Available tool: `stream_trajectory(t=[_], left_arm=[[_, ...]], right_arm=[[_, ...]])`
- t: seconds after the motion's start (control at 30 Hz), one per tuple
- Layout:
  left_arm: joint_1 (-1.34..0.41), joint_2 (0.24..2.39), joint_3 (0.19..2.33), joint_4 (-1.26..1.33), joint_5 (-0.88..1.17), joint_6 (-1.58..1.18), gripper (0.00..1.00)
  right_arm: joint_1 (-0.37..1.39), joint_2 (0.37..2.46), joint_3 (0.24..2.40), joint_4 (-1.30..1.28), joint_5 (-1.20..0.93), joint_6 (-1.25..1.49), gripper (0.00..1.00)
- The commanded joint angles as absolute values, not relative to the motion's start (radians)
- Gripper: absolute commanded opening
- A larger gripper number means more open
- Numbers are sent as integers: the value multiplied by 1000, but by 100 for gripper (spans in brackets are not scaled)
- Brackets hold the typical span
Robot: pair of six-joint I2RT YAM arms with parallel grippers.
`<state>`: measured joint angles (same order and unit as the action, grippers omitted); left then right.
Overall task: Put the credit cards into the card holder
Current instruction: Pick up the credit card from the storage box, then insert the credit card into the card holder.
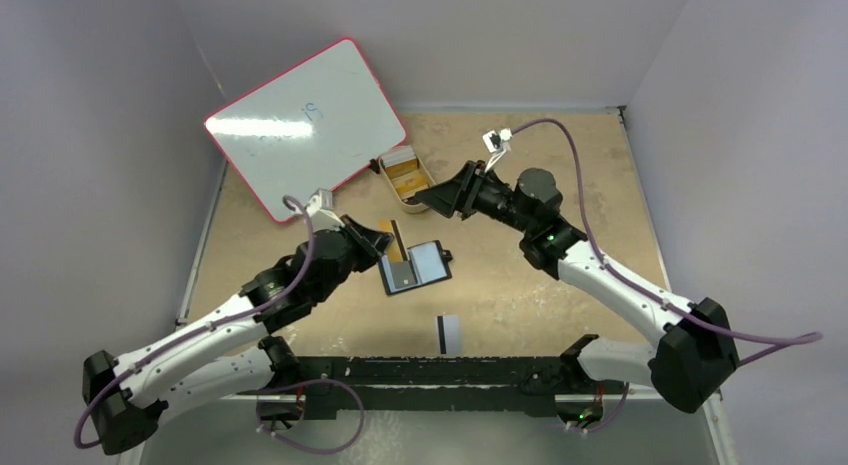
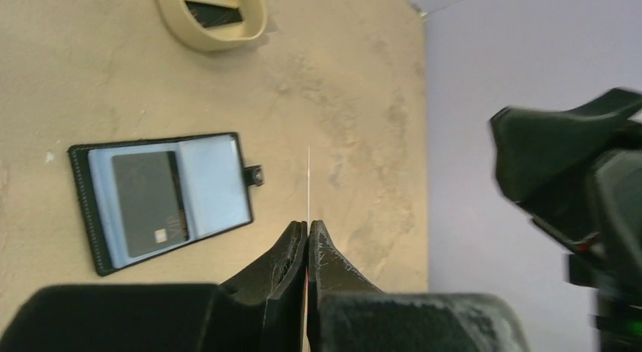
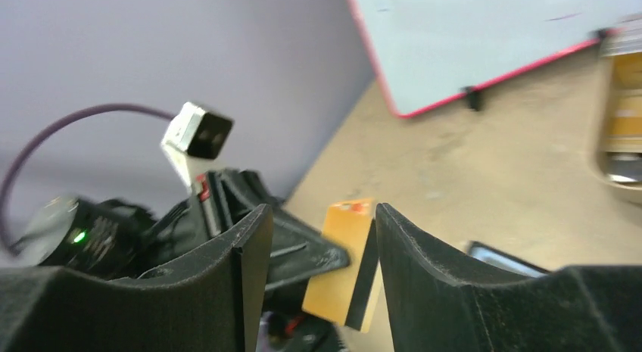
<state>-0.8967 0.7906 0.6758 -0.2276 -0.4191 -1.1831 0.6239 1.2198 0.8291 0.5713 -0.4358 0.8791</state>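
ROOM: open stretch of table (image 1: 520,285) right of card holder (image 2: 163,200), tray (image 2: 257,26) beyond, striped card (image 1: 448,331) near front edge | CARD: orange-gold card (image 3: 344,261) upright, pinched in fully closed left fingers (image 2: 308,227), just beside card holder | right fingers (image 1: 425,197) half open, holding nothing, near tray | ARMS: both angled inward, tips facing.
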Motion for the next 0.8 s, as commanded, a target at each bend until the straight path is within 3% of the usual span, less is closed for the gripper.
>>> stream_trajectory(t=[0.0, 0.4, 0.77], left_arm=[[-886, 888, 665, -195, -396, -1143, 0], [-685, 1109, 510, 170, 8, -1192, 0], [-657, 1259, 466, 310, 72, -1141, 0]], right_arm=[[619, 1238, 906, 155, -208, 594, 55], [613, 1499, 875, 129, -189, 449, 51], [616, 1647, 886, 138, -73, 361, 50]])
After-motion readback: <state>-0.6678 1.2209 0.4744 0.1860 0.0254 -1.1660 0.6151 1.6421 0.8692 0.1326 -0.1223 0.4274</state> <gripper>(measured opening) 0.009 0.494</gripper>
